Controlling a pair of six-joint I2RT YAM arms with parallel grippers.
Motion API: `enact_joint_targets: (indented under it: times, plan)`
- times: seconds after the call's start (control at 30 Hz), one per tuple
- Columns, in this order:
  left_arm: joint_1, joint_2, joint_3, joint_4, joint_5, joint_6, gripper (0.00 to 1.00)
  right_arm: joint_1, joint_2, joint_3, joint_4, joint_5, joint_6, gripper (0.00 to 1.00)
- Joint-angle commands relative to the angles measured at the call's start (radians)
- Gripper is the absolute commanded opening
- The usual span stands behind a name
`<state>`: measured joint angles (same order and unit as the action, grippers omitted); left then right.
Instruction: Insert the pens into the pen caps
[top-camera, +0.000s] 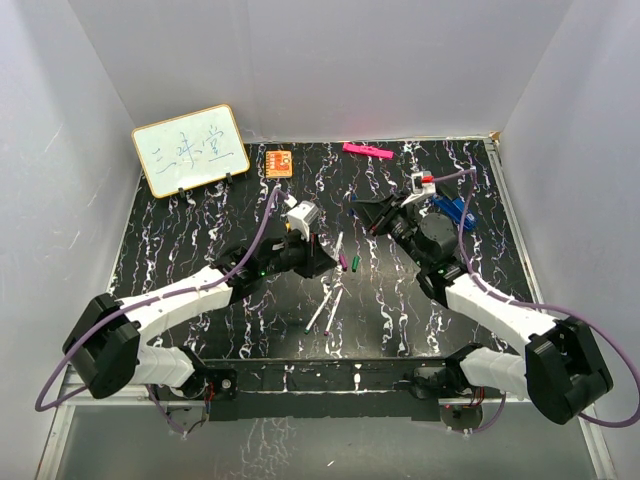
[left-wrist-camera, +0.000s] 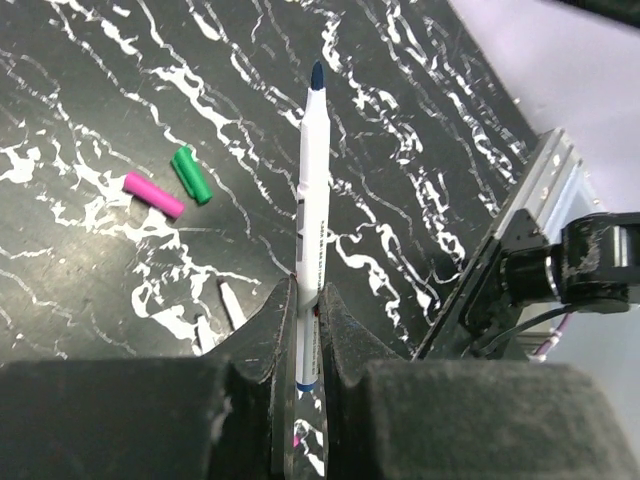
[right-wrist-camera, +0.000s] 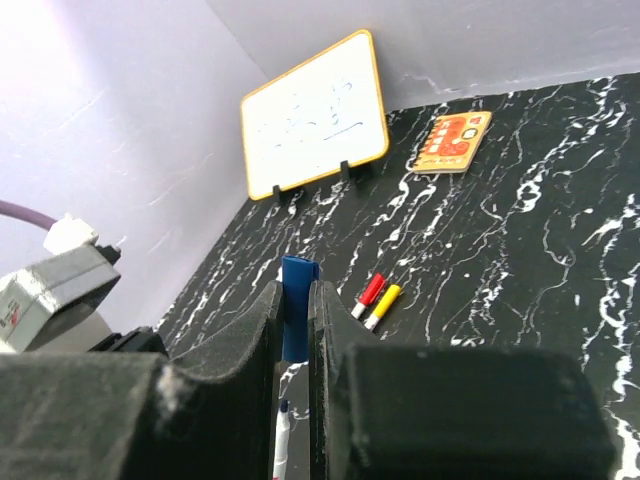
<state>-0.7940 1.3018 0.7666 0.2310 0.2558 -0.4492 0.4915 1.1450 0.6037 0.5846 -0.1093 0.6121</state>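
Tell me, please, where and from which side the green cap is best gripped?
Grip the green cap across its width, at the end away from the pink cap, coming straight down from above. It lies flat on its side on the table, so only its long flanks are open, and the pink cap sits close to its other end.

Bright, diffuse light, only soft shadows. Wrist views blur up close (the near fingers (left-wrist-camera: 262, 345) especially); the tabletop (top-camera: 180, 240) looks sharp.
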Motion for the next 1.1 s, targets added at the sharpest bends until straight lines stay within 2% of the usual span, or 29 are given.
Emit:
enact_joint_targets:
  times: [0.0,0.37,1.07]
  plan:
    - [0.004,-0.005,-0.013,0.152,0.041,-0.054,0.0,0.0,-0.018,-0.034,0.174,-0.045,0.067,0.0]
    - [0.004,-0.008,-0.048,0.24,0.016,-0.083,0.0,0.0,-0.01,-0.108,0.323,-0.035,0.168,0.0]
    - [0.003,0.001,-0.043,0.24,0.028,-0.076,0.0,0.015,0.064,-0.107,0.38,-0.021,0.18,0.0]
